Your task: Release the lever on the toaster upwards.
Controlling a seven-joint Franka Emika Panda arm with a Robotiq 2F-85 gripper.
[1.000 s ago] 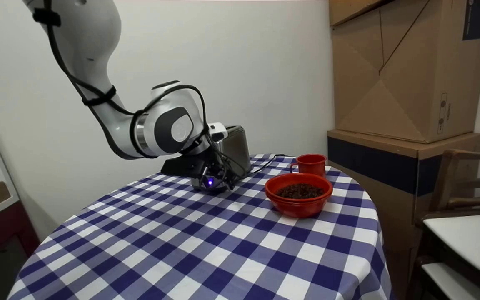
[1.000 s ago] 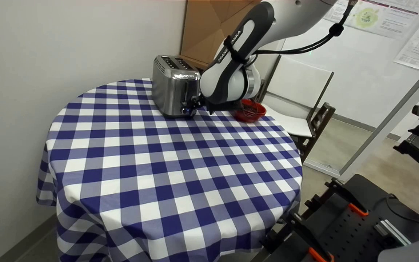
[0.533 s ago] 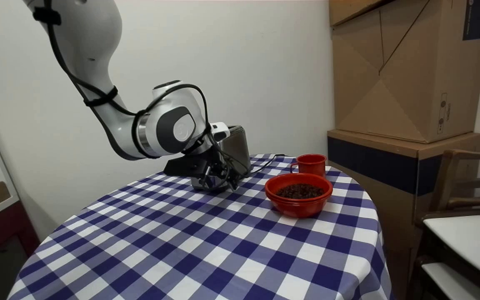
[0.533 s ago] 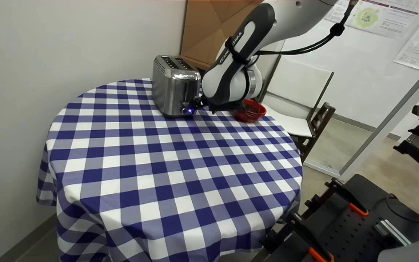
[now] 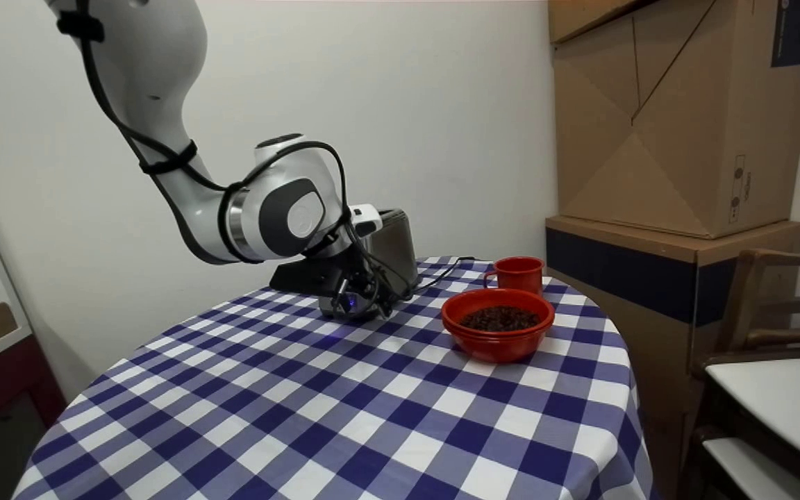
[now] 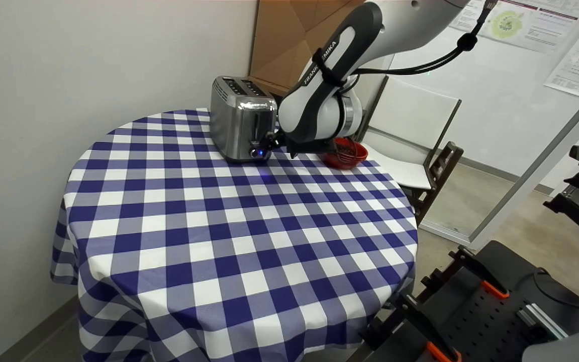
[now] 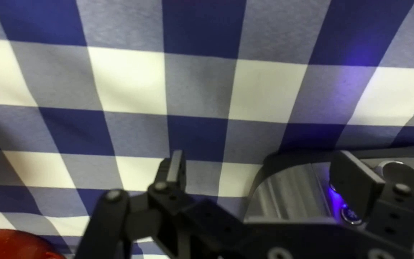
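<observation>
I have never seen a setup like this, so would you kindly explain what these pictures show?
The white machine is a robot arm, ending in a black two-fingered pincer. Two views come from cameras standing apart from the robot; the third looks down from its wrist, past the pincer.

On the checked cloth stand a metal toaster, a red mug and what look like two stacked red bowls, the top one holding dark bits. A blue light glows at the toaster's end, by the pincer.

Nothing is visibly held: the pincer stands open, its fingers apart. One finger overlaps the toaster in the wrist view, but I cannot tell whether they touch.
</observation>
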